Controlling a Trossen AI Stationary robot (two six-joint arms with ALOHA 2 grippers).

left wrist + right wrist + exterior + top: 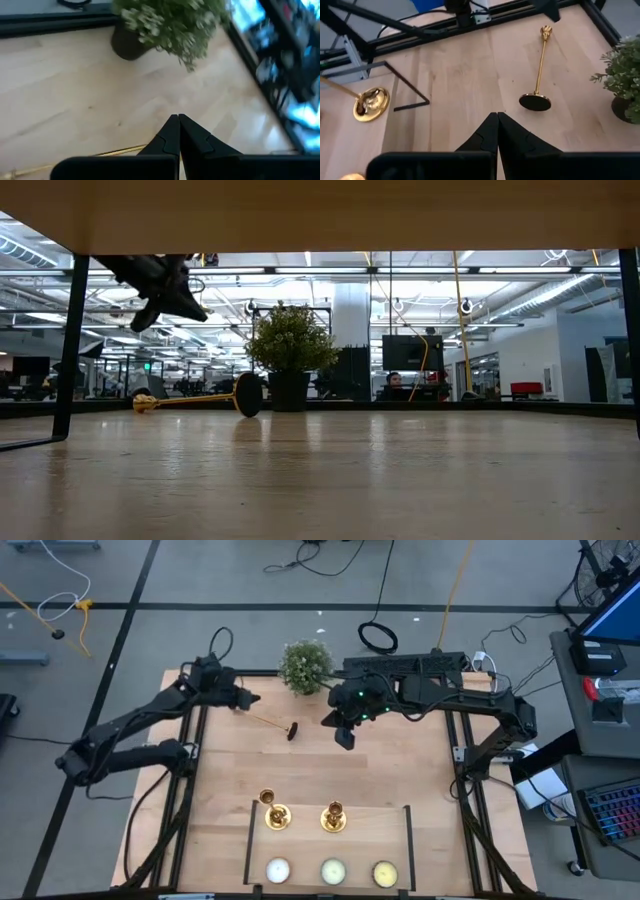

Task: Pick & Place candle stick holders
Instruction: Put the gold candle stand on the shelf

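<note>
Between the two raised grippers, on bare wood: one fallen candle stick holder, lying flat, long axis running from its dark round base, nearest the right gripper, to its small cup on the side toward the left gripper. Base tipped on edge, underside facing the right jaws; stem roughly level with the table, as confirmed in the low view.

Ahead of the left jaws and beyond the fallen stem: potted plant, upright near the far edge of the table.

Well below both sets of jaws, toward the near table edge: black-outlined rectangular area, open on one side, serving as the receiving zone. Inside it, back row: two upright candle stick holders, one on the left and one toward the middle, each standing on its flared base with cup upward, long axis vertical, apart from each other. In front of them, nearest the table edge: three flat round candles in a line, spaced evenly, none touching a holder.

Left gripper: jaws closed, fingertips pressed together, holding nothing, suspended above the table just beside the cup end of the fallen holder. Right gripper: jaws likewise closed and empty, suspended above the table near the base end.
</note>
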